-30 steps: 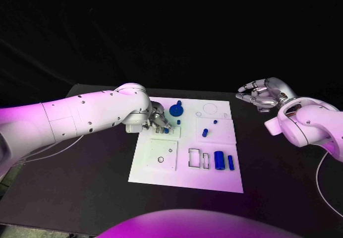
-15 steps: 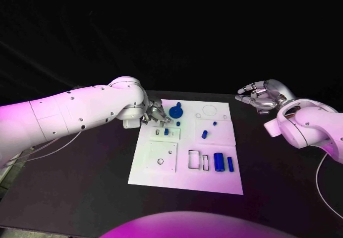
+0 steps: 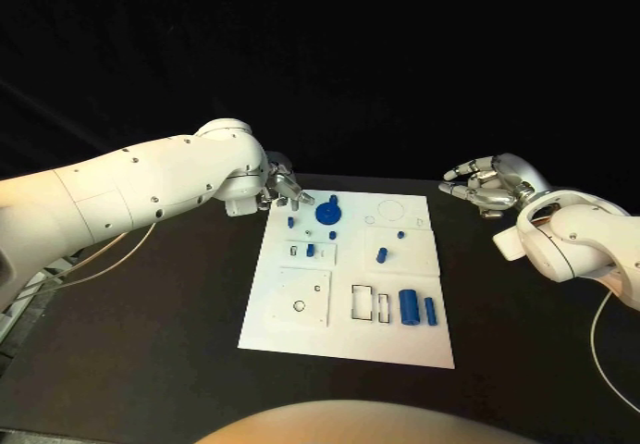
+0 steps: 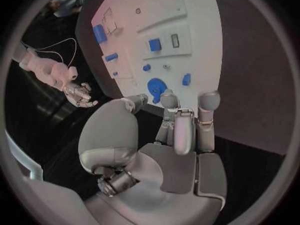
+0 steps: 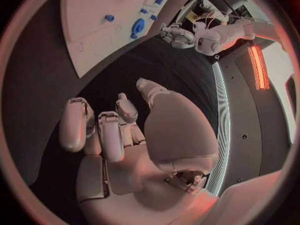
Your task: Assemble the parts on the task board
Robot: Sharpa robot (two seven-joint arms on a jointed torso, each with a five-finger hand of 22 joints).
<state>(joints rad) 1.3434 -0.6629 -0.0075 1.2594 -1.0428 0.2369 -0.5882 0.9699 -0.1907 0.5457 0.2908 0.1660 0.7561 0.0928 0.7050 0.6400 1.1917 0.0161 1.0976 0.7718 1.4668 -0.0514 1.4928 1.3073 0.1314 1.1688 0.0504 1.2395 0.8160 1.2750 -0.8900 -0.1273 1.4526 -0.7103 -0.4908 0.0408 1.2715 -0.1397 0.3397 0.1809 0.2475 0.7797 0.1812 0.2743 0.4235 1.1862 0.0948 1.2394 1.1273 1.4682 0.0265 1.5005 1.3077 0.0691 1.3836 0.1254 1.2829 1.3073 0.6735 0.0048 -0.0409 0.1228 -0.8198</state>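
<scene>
Mostly, small blue parts (image 3: 408,302) dot the white task board (image 3: 350,334).

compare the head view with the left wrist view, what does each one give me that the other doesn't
Head view: the task board whole, near edge included, and the left robot hand from outside, by the board's far left corner. Left wrist view: that robot hand's palm side, fingers apart, holding nothing. Both: the round blue part, the thick blue cylinder, and the right robot hand, empty, off the board's far right.
</scene>
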